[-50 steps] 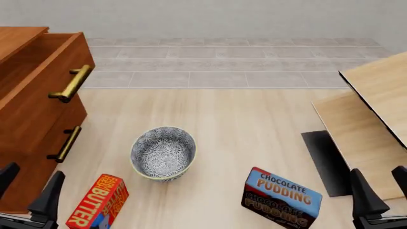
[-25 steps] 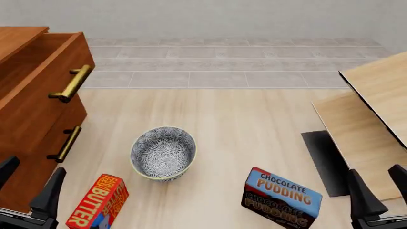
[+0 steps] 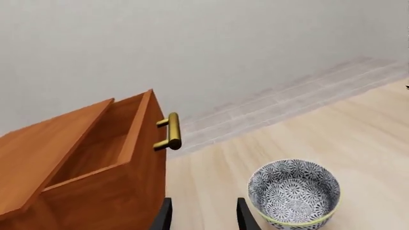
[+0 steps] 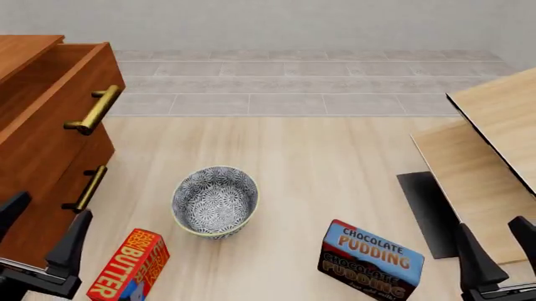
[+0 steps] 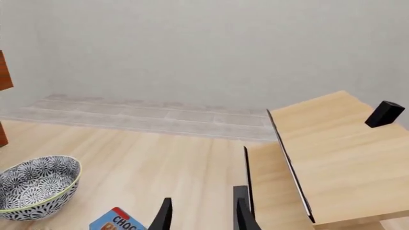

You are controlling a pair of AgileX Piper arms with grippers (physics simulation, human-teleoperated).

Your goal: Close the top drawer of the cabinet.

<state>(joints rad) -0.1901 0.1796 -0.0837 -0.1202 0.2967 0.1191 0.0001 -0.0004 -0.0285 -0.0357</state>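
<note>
Two arms wait low at the near edge while the top drawer (image 4: 59,119) stands pulled out of the cabinet (image 4: 42,207) at far left, its hollow showing from above and its brass bar handle (image 4: 94,110) facing the middle of the tabletop (image 4: 335,163). The left gripper (image 4: 42,235) sits just in front of the cabinet's lower part, fingers parted and holding nothing. To close the drawer well, this arm would best rise to the drawer front and press flat against the wood beside the handle, pushing straight along the drawer's travel; an off-axis push risks skewing it. Fingers brought together would likely give a firmer pushing face. Next rightward lie the butter box (image 4: 127,266), near the left gripper, and the patterned bowl (image 4: 214,200), both clear of the push path. The chocolate pudding box (image 4: 370,260) follows. At far right the right gripper (image 4: 494,254), also parted and empty, is beside light-wood boards (image 4: 486,157) and need not move.
</note>
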